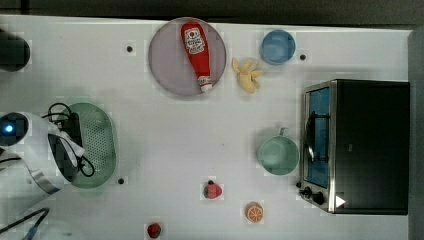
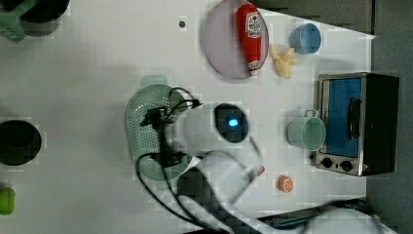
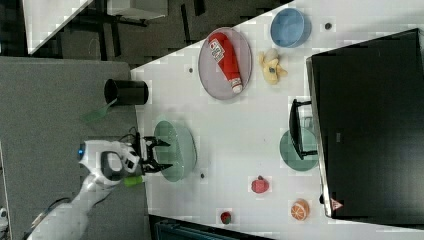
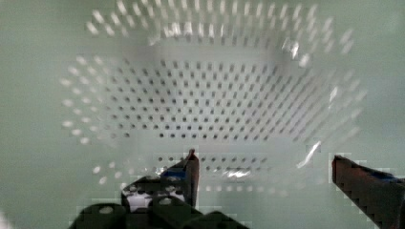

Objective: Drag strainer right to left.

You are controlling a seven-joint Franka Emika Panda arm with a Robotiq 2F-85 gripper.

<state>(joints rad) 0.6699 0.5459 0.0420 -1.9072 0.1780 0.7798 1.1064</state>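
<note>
The tool (image 4: 262, 164) hangs just over the strainer (image 4: 215, 95) with its fingers spread wide, gripping nothing — the strainer sits at the top view's left end of the tabletop (image 1: 165, 135). With no hold, a further push could tip or skid it.

The strainer (image 1: 97, 145) sits at the 9 o'clock side of the tabletop (image 1: 165, 130) in the top view, with the tool (image 3: 162, 155) over it, fingers spread. From the strainer toward 3 o'clock, bare tabletop runs to the mint mug (image 1: 278, 155), which stands just beside the toaster oven (image 1: 357, 145). At 1 o'clock stands the plate (image 1: 170, 65) carrying the ketchup bottle (image 1: 197, 52). A strawberry (image 1: 212, 190) lies toward 4 o'clock.
</note>
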